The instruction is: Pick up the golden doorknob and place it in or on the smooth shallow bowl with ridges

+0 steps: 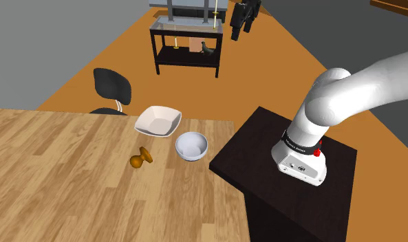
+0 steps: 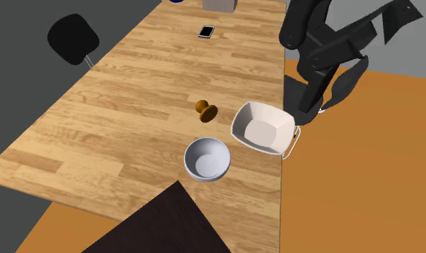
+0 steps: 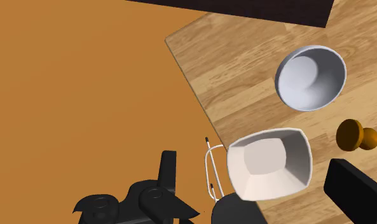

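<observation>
Shoulder view: claw [image 1: 241, 30] clipped by the top edge. Second exterior view: small flat item [image 2: 207, 31] on the counter [image 2: 132, 108] — too small to identify; grey box [image 2: 220, 4] cut off at top.

On the table [image 3: 244, 57], the dish [image 3: 269, 162] lies just under the claw [image 3: 295, 200]; the bowl [image 3: 309, 77] lies beyond it, the doorknob [image 3: 356, 135] beside both.

home room, wooden table [image 1: 58, 179], black chair [image 1: 113, 86], orange floor [image 1: 264, 75]
</observation>
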`<state>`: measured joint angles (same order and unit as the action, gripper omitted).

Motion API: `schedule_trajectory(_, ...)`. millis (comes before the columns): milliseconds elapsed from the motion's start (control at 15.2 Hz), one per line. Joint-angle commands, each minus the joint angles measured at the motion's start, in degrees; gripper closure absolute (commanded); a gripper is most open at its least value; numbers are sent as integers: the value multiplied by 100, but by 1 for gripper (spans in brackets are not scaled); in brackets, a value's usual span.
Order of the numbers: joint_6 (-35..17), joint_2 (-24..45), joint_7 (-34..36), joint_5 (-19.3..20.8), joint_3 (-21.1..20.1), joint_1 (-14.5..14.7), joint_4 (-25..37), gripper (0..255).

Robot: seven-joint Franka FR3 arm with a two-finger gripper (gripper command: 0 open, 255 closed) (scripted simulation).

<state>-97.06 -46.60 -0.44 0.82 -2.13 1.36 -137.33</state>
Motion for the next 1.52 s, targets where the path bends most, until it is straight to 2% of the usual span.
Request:
schedule_trajectory(0, 0, 0, 0, 0, 0, 0, 0, 0)
schedule_trajectory(858, -2041, 1984, -303, -150, -672, 638, -135, 0)
schedule_trajectory(1452, -3179, 3635, -357, 104, -1192, 942, 296, 0)
